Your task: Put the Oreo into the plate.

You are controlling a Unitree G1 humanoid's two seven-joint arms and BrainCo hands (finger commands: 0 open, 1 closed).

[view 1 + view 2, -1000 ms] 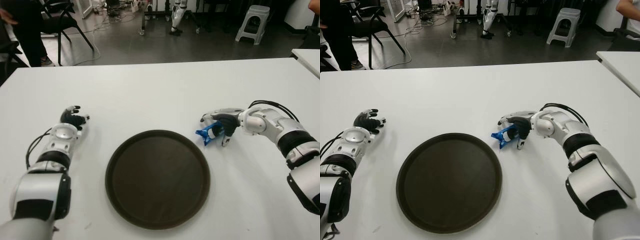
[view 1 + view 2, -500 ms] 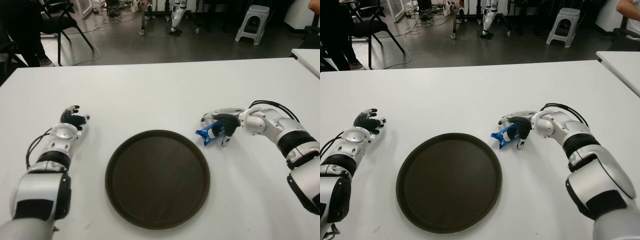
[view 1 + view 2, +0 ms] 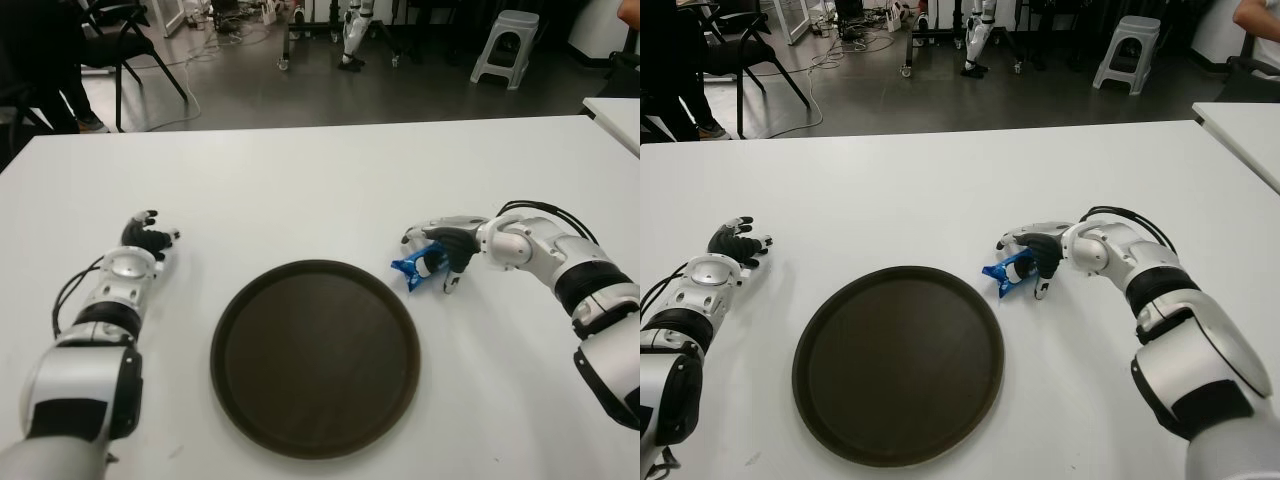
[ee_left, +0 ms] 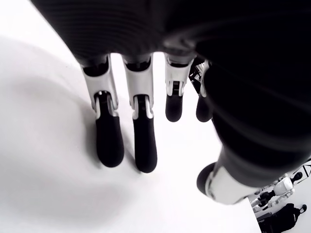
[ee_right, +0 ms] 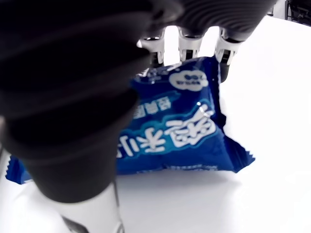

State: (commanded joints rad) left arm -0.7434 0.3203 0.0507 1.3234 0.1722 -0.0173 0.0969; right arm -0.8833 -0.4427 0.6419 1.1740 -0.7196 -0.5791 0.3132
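- The blue Oreo packet (image 3: pixel 414 266) sits on the white worktop (image 3: pixel 330 190), just off the plate's right rim, outside it and not yet lifted clear as far as these views tell.
- The right hand (image 3: pixel 1032 258) is on it: in the right wrist view the thumb presses one face of the packet while the fingers (image 5: pixel 188 42) curl over its far edge, so the hand is clamped on the packet.
- That pinch across the flat wrapper makes sense, I'd judge: a thin crinkly pack gives little else to hold, and a grip from above leaves room to carry it over the rim.
- The dark round plate (image 3: pixel 315 440) lies in the middle, bare inside, very near the packet, so the carry should be short and leftward.
- The left hand (image 3: pixel 146 238) shows well off to the plate's left; its wrist view has the fingers (image 4: pixel 144 141) stretched out loosely over the worktop, holding nothing.
- Against the frames from a second ago, almost nothing differs: packet, right hand, plate and left hand all sit in the same spots. The grasp looks to be settling, with the lift not begun.
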